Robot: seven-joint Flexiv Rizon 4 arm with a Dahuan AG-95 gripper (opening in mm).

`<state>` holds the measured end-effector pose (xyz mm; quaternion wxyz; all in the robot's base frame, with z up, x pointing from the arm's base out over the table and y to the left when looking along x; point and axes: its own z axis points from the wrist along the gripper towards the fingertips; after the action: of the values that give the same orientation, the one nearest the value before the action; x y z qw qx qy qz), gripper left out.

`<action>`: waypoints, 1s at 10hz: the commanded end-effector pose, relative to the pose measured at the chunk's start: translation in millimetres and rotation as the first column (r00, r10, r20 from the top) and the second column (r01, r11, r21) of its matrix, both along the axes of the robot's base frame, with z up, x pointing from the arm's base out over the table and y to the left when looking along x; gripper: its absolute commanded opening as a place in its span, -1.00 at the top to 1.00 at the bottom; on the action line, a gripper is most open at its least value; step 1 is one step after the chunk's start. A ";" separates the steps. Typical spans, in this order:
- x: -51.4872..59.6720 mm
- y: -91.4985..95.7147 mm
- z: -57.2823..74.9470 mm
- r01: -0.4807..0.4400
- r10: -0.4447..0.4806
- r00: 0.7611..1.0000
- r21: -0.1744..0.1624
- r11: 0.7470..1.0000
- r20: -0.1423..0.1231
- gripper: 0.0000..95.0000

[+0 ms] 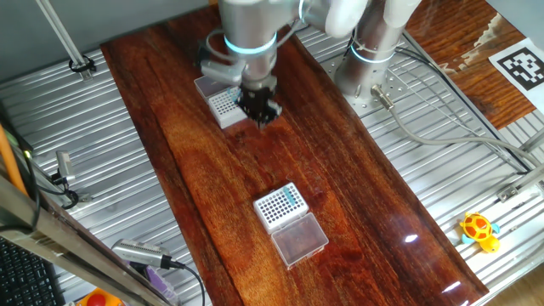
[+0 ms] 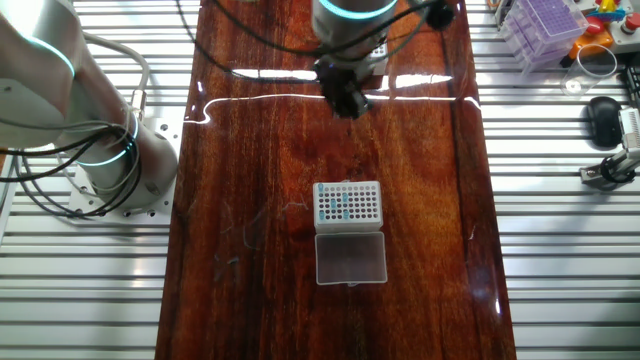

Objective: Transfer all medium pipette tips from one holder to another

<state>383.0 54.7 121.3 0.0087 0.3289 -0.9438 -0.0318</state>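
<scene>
I am watching the black two-finger gripper on my silver arm. It hangs well above the table, beside the far white plastic tip rack, right at that rack's near edge. In the other fixed view the gripper hides that rack almost fully. I cannot tell how wide the jaws stand, and I cannot see if a tip sits between them. The tips are too small and the fingers look like 1 dark lump.

The near white tip rack with its clear lid lying open sits in the middle of the dark red wooden table. It is well apart from the gripper. In its grid I see small teal-blue plastic pipette tips, and some of them show as blue dots. The other holes are dark and bare. In one fixed view the blue dots bunch at the right end.

On the far rack I see mostly pale holes, and I cannot make out blue dots there.

I think the job is only partway done. I cannot tell which rack gives and which takes. Blue tips are left in the near rack, so more trips may be needed.
</scene>
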 end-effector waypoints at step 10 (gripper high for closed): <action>17.2 -133.2 -13.6 -0.020 0.020 1.000 0.008 1.000 0.020 0.60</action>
<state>396.4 -62.3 107.9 -0.0089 0.2515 -0.9670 -0.0387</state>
